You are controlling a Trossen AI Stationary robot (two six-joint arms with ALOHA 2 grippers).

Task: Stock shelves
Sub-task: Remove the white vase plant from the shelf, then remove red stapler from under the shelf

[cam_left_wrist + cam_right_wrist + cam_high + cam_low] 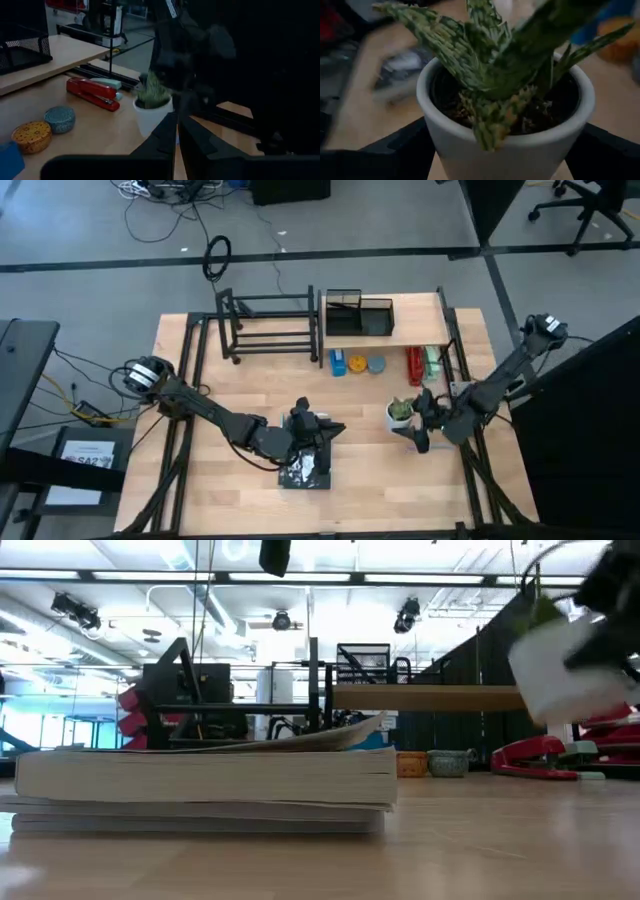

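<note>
The wooden plank shelf (400, 330) stands at the far side of the worktop (250, 390), and the black tube rack (270, 325) sits just beside it on the left arm's side. The rack's slatted tiers look bare. On top of the plank sits a black mesh organizer (358, 313) — nothing else shows up there. Under the plank's near edge, or just in front of it, lie a blue block (339, 362), an orange tin (357, 363), a teal tin (376, 364) and a red stapler (414, 366) with a pale green item next to it; whether these count as stocked cannot be told.

Nearer than the plank, on the right arm's side, the right tool (418, 425) pinches a small white pot with a spiky green plant (500, 95), its dark fingers pressed against the pot's two sides. In the low view the pot (560, 675) hangs clear above the worktop, so it is lifted but not yet shelved.

Well in front of the rack, the left tool (312, 430) rests over a stack of books or magazines (205, 785) lying flat near the worktop's front edge. Its fingers look nearly pressed together in the left wrist view, with nothing seen between them.

By this reckoning the stocking is at an early to middle stage — the plant is in transit, the stack and the rack's tiers remain to be dealt with.
</note>
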